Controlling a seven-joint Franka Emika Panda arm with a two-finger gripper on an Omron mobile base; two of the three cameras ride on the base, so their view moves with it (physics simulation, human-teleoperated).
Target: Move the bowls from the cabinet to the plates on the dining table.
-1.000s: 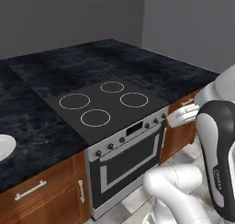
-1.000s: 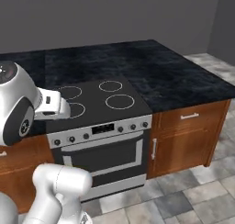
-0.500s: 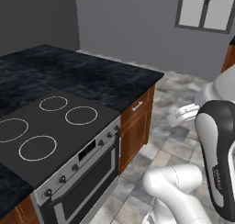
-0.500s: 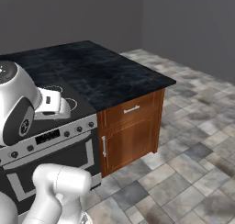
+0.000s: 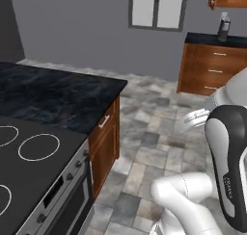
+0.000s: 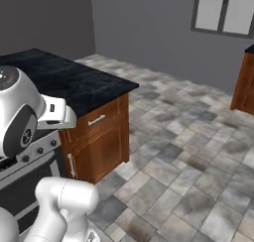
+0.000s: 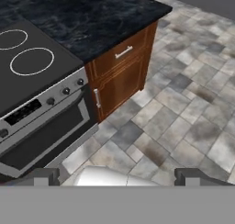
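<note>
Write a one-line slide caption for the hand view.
Open gripper looks down at a black stove, a marble counter and a tiled floor.

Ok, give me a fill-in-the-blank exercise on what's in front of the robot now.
1. The counter beside the cooktop is topped in ____ marble.
2. The gripper has its jaws ____.
3. On the grey back wall hangs a ____.
4. The oven sits directly below the ____.

Missing words: black; open; window; cooktop
</note>
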